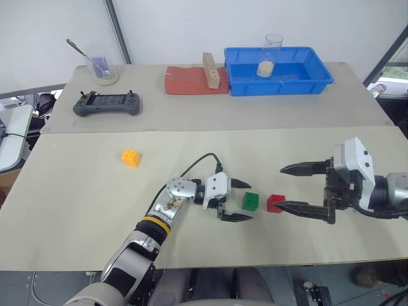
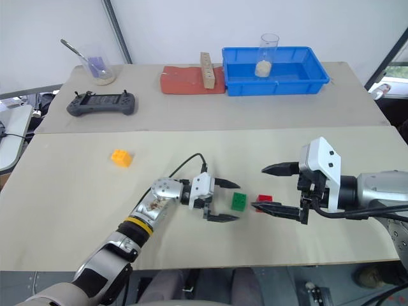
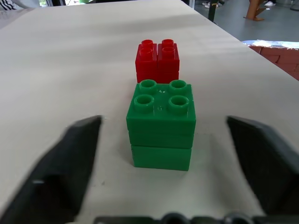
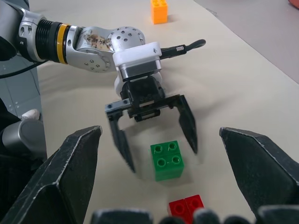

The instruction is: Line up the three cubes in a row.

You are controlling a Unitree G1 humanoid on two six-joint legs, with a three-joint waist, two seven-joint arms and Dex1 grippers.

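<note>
Green cube (image 1: 250, 201) beside red cube (image 1: 275, 203); left gripper (image 1: 241, 200) released; right gripper (image 1: 294, 189) spread, empty

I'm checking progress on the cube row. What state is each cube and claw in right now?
green cube: on table, free, beside red cube
red cube: on table, free
orange-yellow cube: on table, apart from the other two
left claw: open, holding nothing
right claw: open, holding nothing

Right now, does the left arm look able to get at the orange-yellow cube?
Probably yes. The left gripper is open, holding nothing, and bare table lies between it and the orange-yellow cube, off to its left.
</note>
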